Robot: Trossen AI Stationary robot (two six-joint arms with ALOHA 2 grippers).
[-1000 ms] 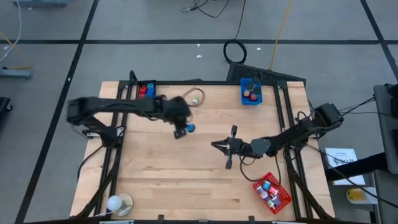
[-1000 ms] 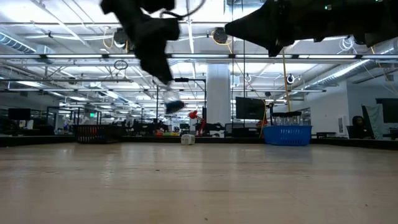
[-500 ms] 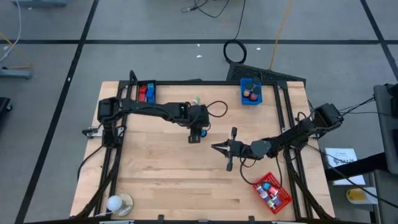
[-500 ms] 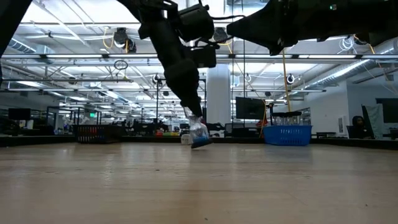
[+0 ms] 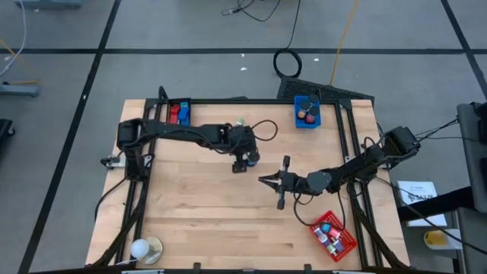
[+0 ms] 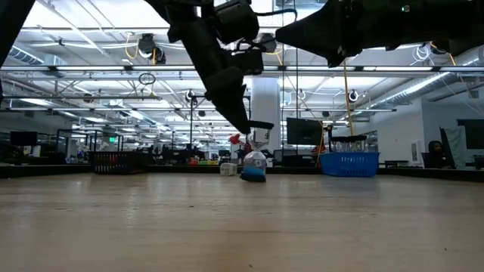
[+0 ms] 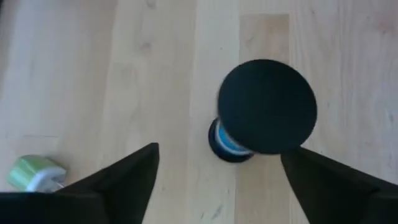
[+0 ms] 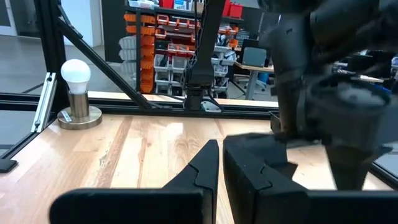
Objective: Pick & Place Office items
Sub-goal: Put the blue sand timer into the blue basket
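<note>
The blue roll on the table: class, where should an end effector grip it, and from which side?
Grip the blue roll across its round sides, coming straight down. It stands free on the table, and the left end effector is right above it with fingers open.

Grey floor [image 5: 190,68] with dark lines, bright ceiling lights [image 6: 76,30]
</note>
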